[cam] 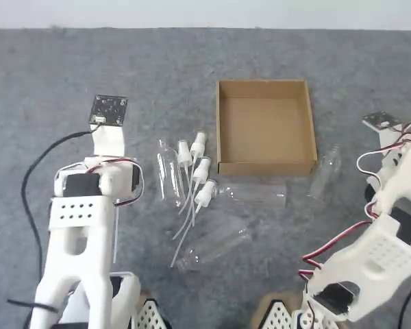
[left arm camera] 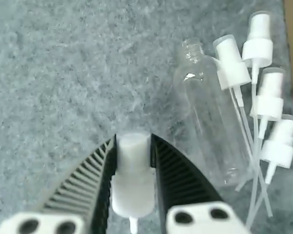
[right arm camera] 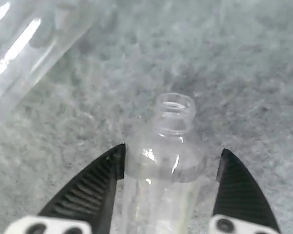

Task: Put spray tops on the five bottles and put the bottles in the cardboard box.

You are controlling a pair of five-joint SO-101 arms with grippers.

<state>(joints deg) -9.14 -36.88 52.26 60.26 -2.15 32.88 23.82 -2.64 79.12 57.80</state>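
My left gripper (left arm camera: 132, 141) is shut on the head of a white spray top (left arm camera: 132, 175), held above the grey carpet. Beside it lie a clear bottle (left arm camera: 210, 122) and several more spray tops (left arm camera: 271, 92) with long tubes. My right gripper (right arm camera: 173, 151) is open around the shoulder of an uncapped clear bottle (right arm camera: 171, 141). One finger (right arm camera: 105, 170) touches the bottle and the other stands apart from it. In the high view, the cardboard box (cam: 264, 168) sits at the centre back. The spray tops (cam: 202, 170) and a bottle (cam: 170, 171) lie left of it.
Two more clear bottles lie in front of the box (cam: 253, 193) (cam: 216, 243). Another bottle (cam: 327, 171) (right arm camera: 29, 48) lies off the box's right front corner, near the right arm (cam: 390, 226). A black cable (cam: 34, 178) loops left of the left arm (cam: 82, 226).
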